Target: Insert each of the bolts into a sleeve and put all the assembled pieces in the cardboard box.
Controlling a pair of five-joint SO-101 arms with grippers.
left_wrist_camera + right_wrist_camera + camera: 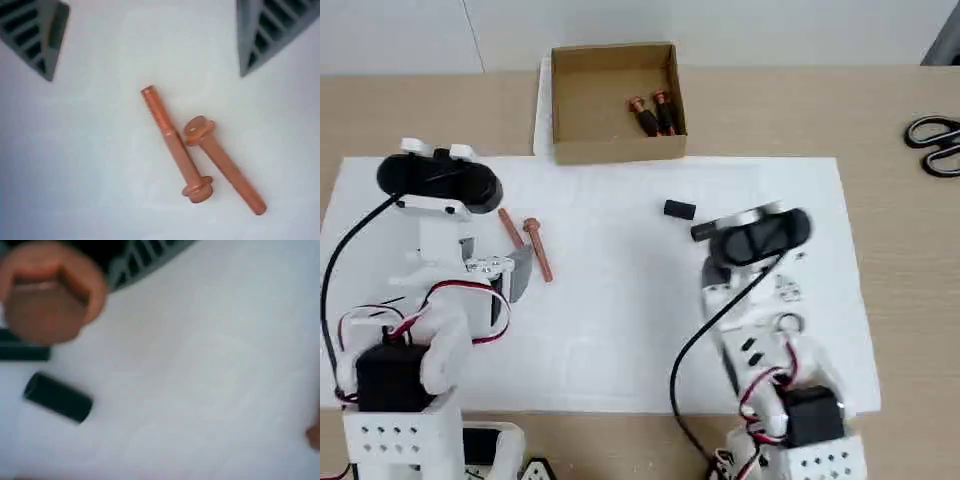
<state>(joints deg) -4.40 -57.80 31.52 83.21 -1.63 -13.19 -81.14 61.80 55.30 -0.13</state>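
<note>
Two loose copper bolts [510, 226] [538, 249] lie side by side on the white sheet; the left wrist view shows them as one bolt [172, 145] and another bolt [225, 165], heads at opposite ends. My left gripper [495, 262] hangs open just above them, its grey fingers [42, 35] wide apart. My right gripper [720, 232] is shut on a bolt whose copper head [47, 295] looms close, with a black sleeve [705, 232] lying loose on the sheet behind it. Another loose black sleeve [679, 209] [58, 397] lies beside it. The cardboard box [570, 100] holds two assembled pieces [653, 113].
A white sheet [620, 330] covers the work area on the wooden table. Scissors [935, 140] lie at the far right edge. Both arm bases stand along the table's front edge.
</note>
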